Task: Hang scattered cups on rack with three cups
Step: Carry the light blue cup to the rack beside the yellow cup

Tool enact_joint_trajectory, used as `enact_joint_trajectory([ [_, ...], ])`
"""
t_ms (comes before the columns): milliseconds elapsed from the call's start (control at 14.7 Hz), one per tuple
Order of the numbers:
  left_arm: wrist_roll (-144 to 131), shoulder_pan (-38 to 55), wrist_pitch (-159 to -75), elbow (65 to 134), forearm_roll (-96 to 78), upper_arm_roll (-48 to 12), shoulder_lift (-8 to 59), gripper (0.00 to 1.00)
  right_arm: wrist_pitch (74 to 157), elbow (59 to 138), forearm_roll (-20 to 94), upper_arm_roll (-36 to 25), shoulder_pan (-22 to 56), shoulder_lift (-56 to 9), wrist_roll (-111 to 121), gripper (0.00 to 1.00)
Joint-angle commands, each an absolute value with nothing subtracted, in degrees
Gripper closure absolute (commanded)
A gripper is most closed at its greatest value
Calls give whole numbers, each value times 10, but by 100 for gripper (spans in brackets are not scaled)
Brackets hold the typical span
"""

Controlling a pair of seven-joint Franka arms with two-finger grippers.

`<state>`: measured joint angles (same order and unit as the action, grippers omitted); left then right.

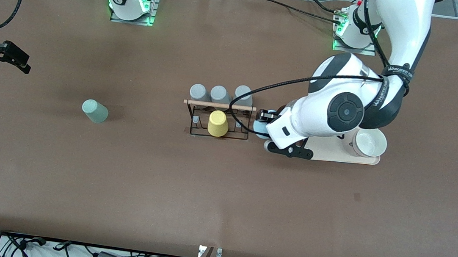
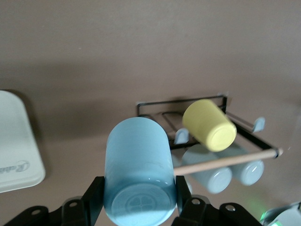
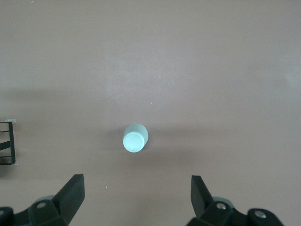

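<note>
Currently left gripper (image 2: 139, 207) clamps the blue cup (image 2: 137, 172) beside the rack (image 1: 218, 121); right gripper (image 3: 136, 193) hangs spread wide above the table (image 1: 222, 196). Mint cup (image 1: 94, 111) sits toward the right arm's end.

Brown-covered table (image 1: 222, 196), cables along edge

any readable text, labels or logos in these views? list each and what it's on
White lettering on the black strap round the left arm: too blurred to read.
Grey script on the white tray, cut off at the picture's edge: only "R" is legible.
Embossed mark on the blue cup base: a pattern, no letters.
Nothing else readable.
</note>
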<state>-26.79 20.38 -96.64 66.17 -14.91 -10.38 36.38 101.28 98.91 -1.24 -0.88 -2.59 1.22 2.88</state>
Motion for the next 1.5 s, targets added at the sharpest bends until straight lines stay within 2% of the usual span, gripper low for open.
enact_joint_trajectory([
  [0,-306,218,-989,611,-162,-102,402,97,1002,976,-11,-5,-29,9,29,0],
  [1019,-316,284,-1020,621,-142,-97,470,94,982,976,-10,-4,-29,14,36,0],
  [1291,-279,284,-1020,621,-112,-98,487,90,986,976,1,-2,-29,11,36,0],
  [1359,-277,284,-1020,621,-112,-98,487,81,986,976,11,-3,-26,8,37,0],
  [1427,-277,284,-1020,621,-111,-97,487,40,985,976,15,-3,-26,8,37,0],
])
